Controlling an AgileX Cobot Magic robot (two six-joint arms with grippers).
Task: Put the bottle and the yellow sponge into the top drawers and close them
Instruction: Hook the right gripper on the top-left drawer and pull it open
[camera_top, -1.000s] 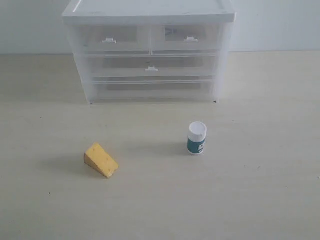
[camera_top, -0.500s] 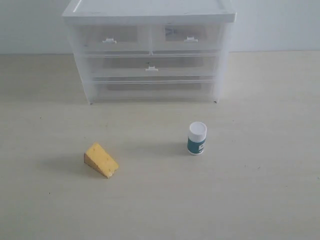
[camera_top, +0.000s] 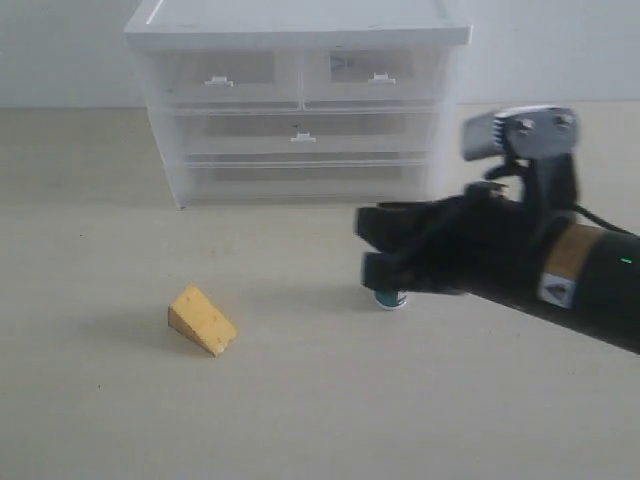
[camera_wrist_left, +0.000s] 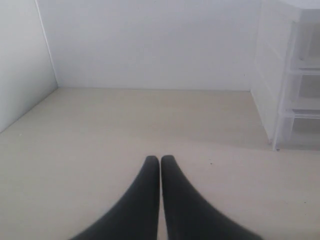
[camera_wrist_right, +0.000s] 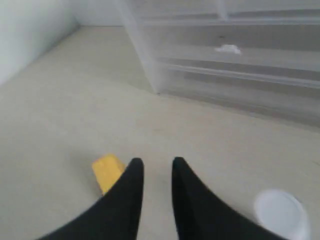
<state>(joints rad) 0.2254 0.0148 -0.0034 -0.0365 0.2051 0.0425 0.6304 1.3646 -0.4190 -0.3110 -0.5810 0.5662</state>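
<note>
The bottle (camera_top: 392, 299) stands on the table, mostly hidden behind my right gripper (camera_top: 368, 246); only its teal base shows there. Its white cap (camera_wrist_right: 281, 212) appears in the right wrist view, off to the side of the fingers. The right gripper (camera_wrist_right: 156, 162) hovers slightly open with nothing between its fingers. The yellow sponge (camera_top: 202, 320) lies to the left on the table, also seen past one finger as the sponge (camera_wrist_right: 107, 171). Both top drawers (camera_top: 220, 80) (camera_top: 375, 75) are closed. My left gripper (camera_wrist_left: 160, 159) is shut and empty above bare table, out of the exterior view.
The white-framed chest (camera_top: 300, 25) stands at the back of the table, with wider drawers (camera_top: 303, 135) below the top pair. Its side (camera_wrist_left: 265, 75) shows in the left wrist view. A white wall runs behind the table.
My right arm has come into the exterior view from the right, and its gripper now covers most of the bottle. The sponge, bottle and drawers have not moved.
</note>
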